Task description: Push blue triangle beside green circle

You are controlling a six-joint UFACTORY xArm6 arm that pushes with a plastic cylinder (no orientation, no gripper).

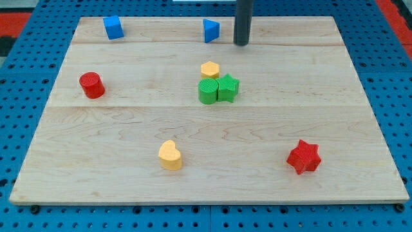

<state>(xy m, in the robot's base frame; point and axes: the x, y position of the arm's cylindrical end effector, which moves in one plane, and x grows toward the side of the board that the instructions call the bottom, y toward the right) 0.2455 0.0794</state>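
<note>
The blue triangle (210,30) lies near the view's top edge of the wooden board, a little left of centre. The green circle (208,91) sits near the board's middle, touching a green star (228,87) on its right and a yellow hexagon (210,70) just above it. My tip (241,44) is the lower end of the dark rod, just right of the blue triangle with a small gap between them, and well above the green circle in the view.
A blue cube (113,27) is at the top left. A red cylinder (92,85) is at the left. A yellow heart (170,155) is at the bottom centre-left, a red star (304,156) at the bottom right. The board (360,129) lies on a blue pegboard.
</note>
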